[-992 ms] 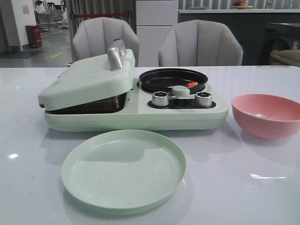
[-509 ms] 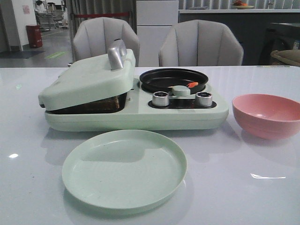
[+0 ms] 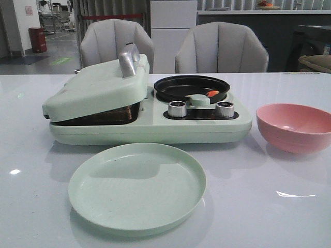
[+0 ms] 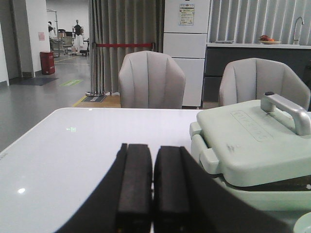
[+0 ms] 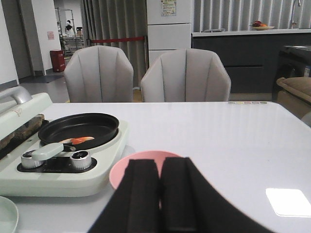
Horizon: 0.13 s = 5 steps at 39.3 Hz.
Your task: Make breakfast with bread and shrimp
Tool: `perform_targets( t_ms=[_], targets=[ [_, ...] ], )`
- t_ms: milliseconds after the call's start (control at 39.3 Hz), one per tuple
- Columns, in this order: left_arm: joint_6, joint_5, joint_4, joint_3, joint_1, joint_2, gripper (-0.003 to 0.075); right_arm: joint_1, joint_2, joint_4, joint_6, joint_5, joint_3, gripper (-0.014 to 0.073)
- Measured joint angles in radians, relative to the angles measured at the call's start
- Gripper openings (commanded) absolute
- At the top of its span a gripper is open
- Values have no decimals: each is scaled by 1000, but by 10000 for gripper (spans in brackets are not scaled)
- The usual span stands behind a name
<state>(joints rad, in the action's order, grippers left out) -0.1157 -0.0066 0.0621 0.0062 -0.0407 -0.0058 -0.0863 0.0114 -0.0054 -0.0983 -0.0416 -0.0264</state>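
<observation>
Left pincer (image 4: pixel 146 194) has its fingers together, empty, and the bread (image 3: pixel 115 114) sits ahead to its right under the tilted lid (image 3: pixel 93 88) — a careless lift could drag the slices. Right pincer (image 5: pixel 160 199), likewise together and empty, points level, short of the pink bowl (image 5: pixel 127 167); the shrimp (image 5: pixel 77 140) lies ahead-left in the black pan (image 5: pixel 77 130), small enough to slip a pinch.

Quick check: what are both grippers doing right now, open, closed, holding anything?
Left gripper: closed, jaws together, holding nothing.
Right gripper: closed, jaws together, holding nothing, short of the pink bowl.
</observation>
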Motion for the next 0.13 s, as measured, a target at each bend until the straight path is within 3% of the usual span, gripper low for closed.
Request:
perform_targets(
  t_ms=[127],
  targets=[
    [0, 0, 0, 0, 0, 0, 114, 0, 0, 0, -2, 0, 0, 153]
  ],
)
